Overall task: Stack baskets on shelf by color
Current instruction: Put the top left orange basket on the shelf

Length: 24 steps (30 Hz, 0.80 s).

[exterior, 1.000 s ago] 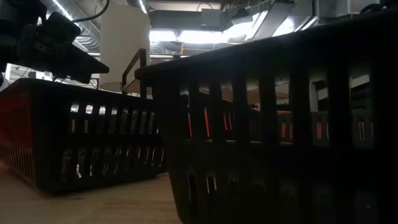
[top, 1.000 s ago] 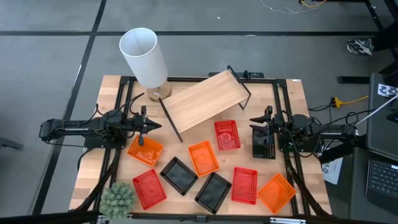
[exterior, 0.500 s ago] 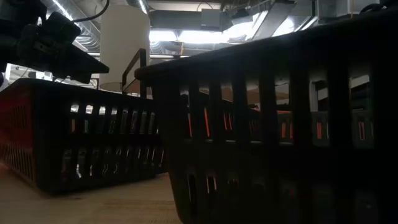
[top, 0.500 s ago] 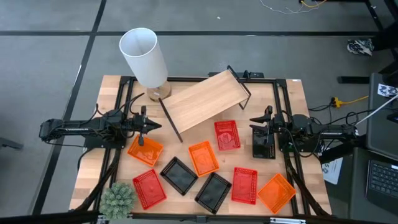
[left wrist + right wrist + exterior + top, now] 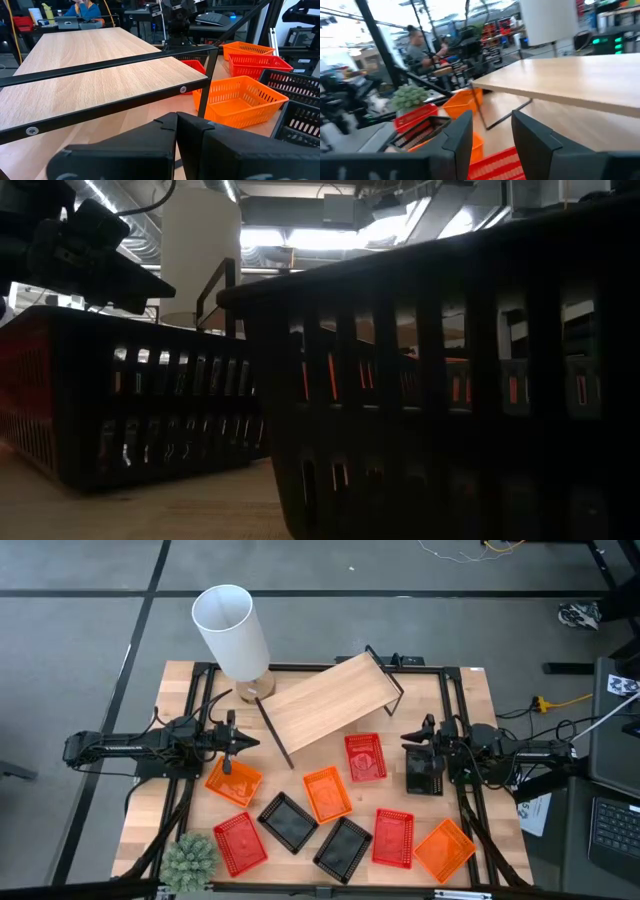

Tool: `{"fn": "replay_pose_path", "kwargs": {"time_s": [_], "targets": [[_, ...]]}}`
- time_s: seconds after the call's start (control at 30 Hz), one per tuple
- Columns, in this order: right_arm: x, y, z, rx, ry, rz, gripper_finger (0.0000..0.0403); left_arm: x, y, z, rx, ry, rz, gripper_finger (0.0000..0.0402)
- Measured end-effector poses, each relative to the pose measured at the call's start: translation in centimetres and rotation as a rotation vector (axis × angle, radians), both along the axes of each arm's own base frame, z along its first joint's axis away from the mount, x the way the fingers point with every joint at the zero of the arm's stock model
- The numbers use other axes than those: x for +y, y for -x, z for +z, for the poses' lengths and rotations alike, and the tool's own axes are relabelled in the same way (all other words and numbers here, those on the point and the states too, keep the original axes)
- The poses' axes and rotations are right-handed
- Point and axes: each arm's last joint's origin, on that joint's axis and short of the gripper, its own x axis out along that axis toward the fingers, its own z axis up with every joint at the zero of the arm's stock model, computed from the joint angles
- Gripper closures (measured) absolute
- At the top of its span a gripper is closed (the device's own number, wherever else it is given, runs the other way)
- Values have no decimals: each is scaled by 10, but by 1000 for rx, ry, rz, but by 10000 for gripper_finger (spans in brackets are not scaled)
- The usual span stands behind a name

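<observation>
The shelf [image 5: 325, 705], a light wood board on a black rod frame, stands at the table's far middle. Nine baskets lie on the table in front of it: orange ones [image 5: 233, 780] [image 5: 325, 793] [image 5: 443, 848], red ones [image 5: 364, 757] [image 5: 240, 842] [image 5: 393, 837] and black ones [image 5: 288, 822] [image 5: 343, 845] [image 5: 423, 772]. My left gripper [image 5: 238, 744] is shut and empty, just past the far edge of the left orange basket, facing the shelf [image 5: 100, 75]. My right gripper [image 5: 412, 736] is open and empty, over the far end of the right black basket.
A tall white cylinder [image 5: 232, 630] stands at the far left beside the shelf. A green spiky plant [image 5: 190, 858] sits at the near left corner. In the low view two black baskets [image 5: 480, 380] [image 5: 140, 400] fill the foreground. People sit in the room behind [image 5: 417, 42].
</observation>
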Motion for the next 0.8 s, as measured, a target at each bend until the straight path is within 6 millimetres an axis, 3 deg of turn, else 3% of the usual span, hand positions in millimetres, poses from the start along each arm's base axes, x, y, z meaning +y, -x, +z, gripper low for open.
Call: {"fn": "replay_pose_path", "kwargs": {"time_s": [0.33,0.43,0.6,0.8], "targets": [[3,0,-4,38,-82,101,267,0,0,0,1,-5,0,401],[3,0,-4,38,-34,97,267,0,0,1,3,-92,3,401],[3,0,-4,36,36,93,267,0,0,9,-86,-134,-6,401],[3,0,-4,37,-24,104,267,-1,3,28,-280,-141,-1,401]]}}
